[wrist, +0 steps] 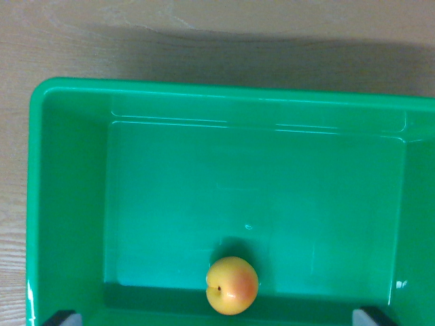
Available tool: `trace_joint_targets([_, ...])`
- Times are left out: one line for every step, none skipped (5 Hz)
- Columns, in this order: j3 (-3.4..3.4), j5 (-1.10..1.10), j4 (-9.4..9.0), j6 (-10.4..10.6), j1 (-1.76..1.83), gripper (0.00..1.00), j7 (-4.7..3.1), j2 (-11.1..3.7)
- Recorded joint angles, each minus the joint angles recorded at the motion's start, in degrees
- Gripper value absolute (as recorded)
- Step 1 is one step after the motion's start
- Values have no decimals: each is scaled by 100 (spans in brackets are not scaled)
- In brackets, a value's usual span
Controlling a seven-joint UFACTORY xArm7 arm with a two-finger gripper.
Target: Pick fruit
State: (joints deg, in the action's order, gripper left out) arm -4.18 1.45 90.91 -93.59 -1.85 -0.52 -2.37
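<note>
Peach (232,285) rests on the floor of the green bin (68,204), against the near wall. Hand (217,318) is spread, empty, with only fingertips (62,317) visible. Advice: descend straight, straddle the fruit, clear the wall, then close gently.

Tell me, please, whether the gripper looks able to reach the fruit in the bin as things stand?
Probably yes. The fruit lies alone on the floor of the open green bin, nothing over it, between the two fingertips at the view's bottom edge.
</note>
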Motion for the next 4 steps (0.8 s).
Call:
trace_joint_targets([2,-3,-123,116,2,0,-21,-4])
trace_joint_targets([2,-3,-123,116,2,0,-21,-4])
trace_joint_targets([5,-6,-261,248,5,0,-44,-8])
trace_joint_targets([5,-6,-261,248,5,0,-44,-8])
